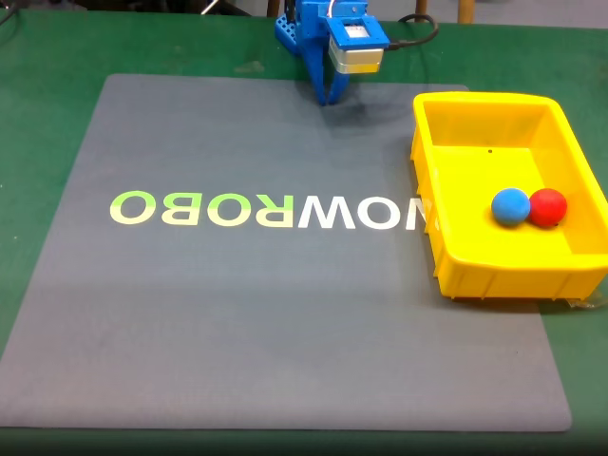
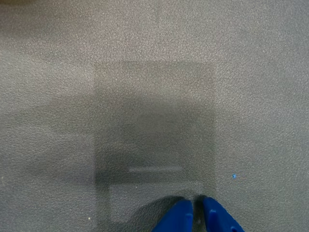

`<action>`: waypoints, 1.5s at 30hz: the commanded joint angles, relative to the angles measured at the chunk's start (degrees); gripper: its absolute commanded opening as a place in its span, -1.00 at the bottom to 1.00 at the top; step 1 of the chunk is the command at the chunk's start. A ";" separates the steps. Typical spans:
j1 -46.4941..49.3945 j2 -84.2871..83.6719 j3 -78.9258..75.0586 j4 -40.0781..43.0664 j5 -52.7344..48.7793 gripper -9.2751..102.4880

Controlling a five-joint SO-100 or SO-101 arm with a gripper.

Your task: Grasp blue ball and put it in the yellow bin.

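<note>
On the grey textured mat (image 1: 237, 313), the bright yellow rectangular plastic bin (image 1: 494, 283) sits at its right edge; the small matte blue ball (image 1: 511, 206) already lies inside, touching a red ball (image 1: 547, 207). Farther back, the blue two-finger gripper (image 2: 197, 212) hangs over the mat's far edge, fingertips pressed together, holding nothing. Judging by this, just park the arm clear.
</note>
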 commanded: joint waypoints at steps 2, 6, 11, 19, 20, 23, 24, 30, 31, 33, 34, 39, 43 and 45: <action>0.88 0.53 1.76 1.14 0.26 -0.83; 0.97 0.70 1.76 1.14 0.26 -0.83; 0.97 0.70 1.76 1.14 0.26 -0.83; 0.97 1.23 1.76 1.41 0.44 -0.83; 1.05 1.32 1.76 1.41 0.44 -0.83; 1.05 1.32 1.76 1.49 0.44 -0.83; 1.05 1.41 1.76 1.49 0.44 -0.83; 1.05 1.49 1.76 1.49 0.44 -0.83; 1.05 1.49 1.76 1.58 0.44 -0.83; 0.88 1.49 1.76 1.58 0.35 -0.83; 0.79 1.49 1.76 1.58 0.35 -0.83; 0.79 1.58 1.76 1.58 0.35 -0.83; 0.79 1.58 1.76 1.58 0.35 -0.83; 0.79 1.58 1.76 1.58 0.35 -0.83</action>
